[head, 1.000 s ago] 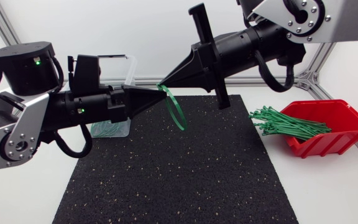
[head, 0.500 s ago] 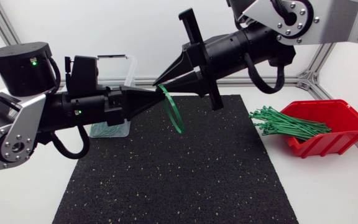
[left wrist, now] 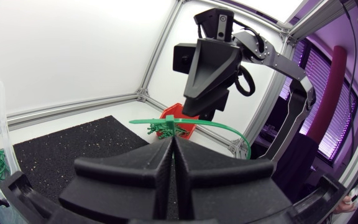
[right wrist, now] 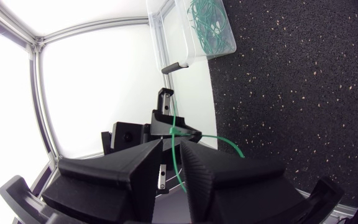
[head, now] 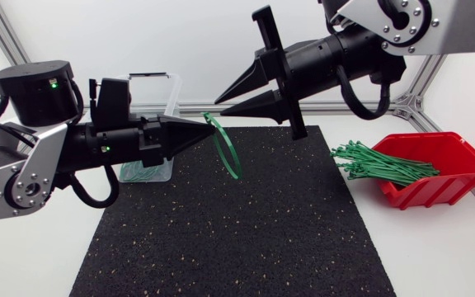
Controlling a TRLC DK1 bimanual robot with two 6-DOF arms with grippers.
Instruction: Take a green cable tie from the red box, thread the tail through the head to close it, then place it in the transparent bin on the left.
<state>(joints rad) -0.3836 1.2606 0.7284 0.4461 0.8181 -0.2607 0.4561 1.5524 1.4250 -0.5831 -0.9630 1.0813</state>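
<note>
Head view looks down on a white desk (head: 435, 247) covered in the middle by a black rubbery mat (head: 237, 231), rough-grained and flecked with pale specks. At the right stands the red box (head: 460, 186) — an open-fronted bin of smooth plastic — with a bundle of straight spare ties (head: 382, 163) spilling from its mouth towards the mat. On the far left, behind the left arm, is the transparent bin (head: 174, 95), thin clear walls with rounded corners; a tangle of green loops (head: 143, 172) lies on its floor.

The left claw (head: 204, 124), two matte black wedges tapering to a point, is pinched tight on a green cable tie (head: 237, 169), closed into a thin oval ring that hangs off the tips above the far part of the mat. In the left wrist view the fingers meet with no gap; the tie's small square head sits right at their tips, a short tail pokes out to one side and the band arcs off to the other.

The right claw (head: 218, 102) is just to the far right of the ring, its wedges parted narrowly and gripping nothing — the lower tip is near the ring's top but apart from it. In the right wrist view the green band shows through the gap ahead of the fingers.
</note>
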